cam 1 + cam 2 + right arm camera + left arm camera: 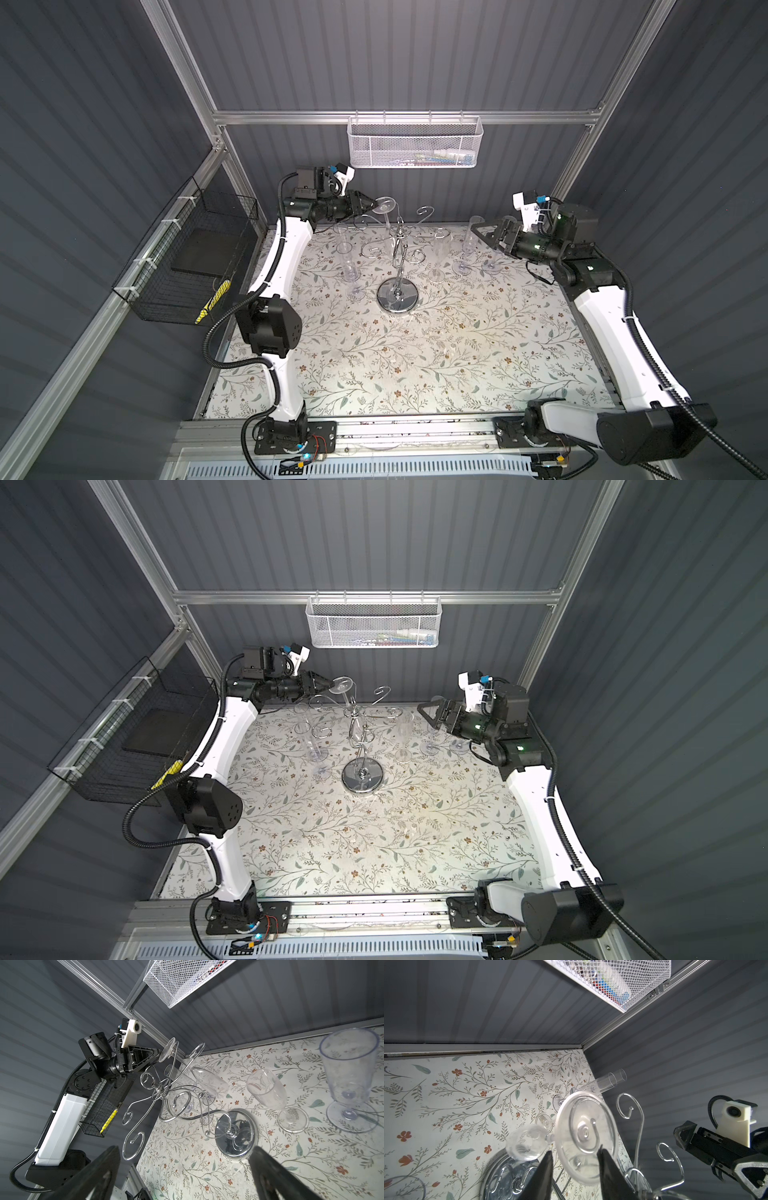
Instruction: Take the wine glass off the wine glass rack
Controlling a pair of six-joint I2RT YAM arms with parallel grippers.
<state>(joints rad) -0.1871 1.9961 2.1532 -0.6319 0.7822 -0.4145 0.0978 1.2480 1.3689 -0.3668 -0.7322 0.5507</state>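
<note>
My left gripper (pixel 575 1150) straddles wine glass (pixel 585 1132) foot; grip: cannot tell | bowl hangs down from wine glass rack (pixel 397 297) | right gripper (pixel 484 235) released, farther.

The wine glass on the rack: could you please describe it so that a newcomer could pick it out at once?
On the floral table stands a chrome rack with curly arms. From its back left arm, beside the left gripper, hangs the wine glass. It alone hangs upside down, foot up; the other glasses stand upright on the table.
</note>
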